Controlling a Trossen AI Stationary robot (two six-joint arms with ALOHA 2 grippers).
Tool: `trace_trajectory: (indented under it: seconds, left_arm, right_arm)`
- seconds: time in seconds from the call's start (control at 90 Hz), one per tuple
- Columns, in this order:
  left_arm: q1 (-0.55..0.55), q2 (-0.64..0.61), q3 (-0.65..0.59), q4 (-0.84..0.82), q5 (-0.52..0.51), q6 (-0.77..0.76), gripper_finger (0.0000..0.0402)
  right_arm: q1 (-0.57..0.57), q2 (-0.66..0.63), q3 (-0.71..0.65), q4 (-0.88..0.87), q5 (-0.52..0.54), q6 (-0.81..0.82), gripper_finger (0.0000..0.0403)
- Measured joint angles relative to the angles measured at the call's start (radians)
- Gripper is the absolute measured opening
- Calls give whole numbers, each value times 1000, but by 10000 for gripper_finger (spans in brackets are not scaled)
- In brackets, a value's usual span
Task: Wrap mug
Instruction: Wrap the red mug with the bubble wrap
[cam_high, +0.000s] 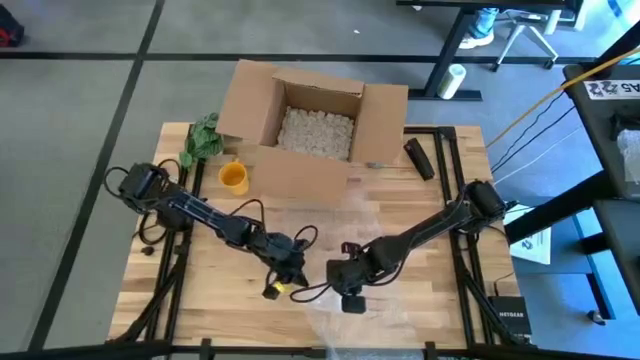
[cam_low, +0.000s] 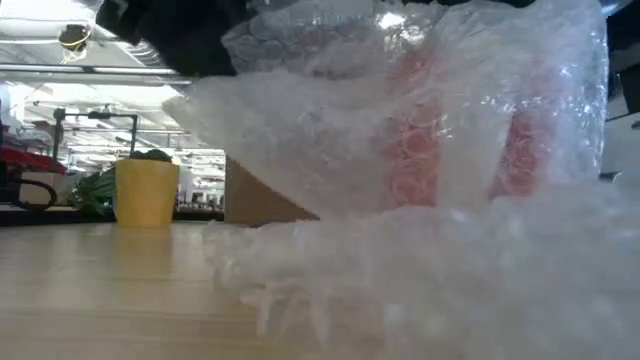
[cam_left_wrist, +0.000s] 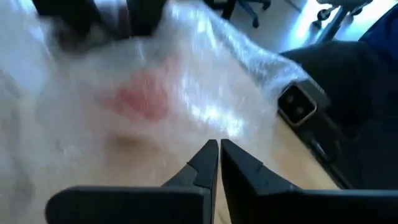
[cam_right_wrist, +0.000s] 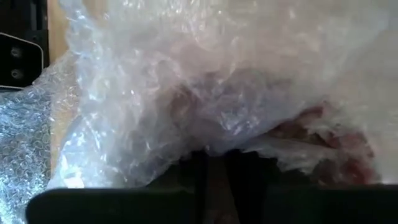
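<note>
Mug (cam_low: 420, 150), red, sits under bubble wrap (cam_low: 400, 230) near the table's (cam_high: 200, 280) front edge, about mid-width. Right gripper (cam_right_wrist: 214, 165) is clamped on a fold of wrap by the mug; left gripper (cam_left_wrist: 219, 152) is beside it, fingers together, holding nothing. Yellow cup (cam_high: 233, 177) and cardboard box (cam_high: 310, 125) sit toward the back.

The bubble wrap (cam_low: 420, 200) is clear, glossy plastic film with a dimpled surface. The table (cam_high: 200, 270) is pale, smooth wood planking. The box (cam_high: 300, 120) is matt brown cardboard.
</note>
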Motion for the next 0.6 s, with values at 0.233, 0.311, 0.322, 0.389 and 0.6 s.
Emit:
trace_trajectory:
  seconds: [0.233,0.311,0.322,0.389,0.6]
  left_arm:
    - [3,-15,42,-6,-5,65,0]
    - [10,-15,45,-5,-5,66,0]
    - [11,-15,45,-8,-5,65,0]
    - [14,-15,45,-45,-6,56,0]
    - [18,-15,45,-247,-26,-99,0]
  right_arm:
    - [0,-1,1,10,3,0,44]
    - [0,-1,1,16,3,0,44]
    - [0,-1,1,16,3,0,44]
    - [0,-2,1,16,3,0,44]
    - [0,-2,2,16,3,0,44]
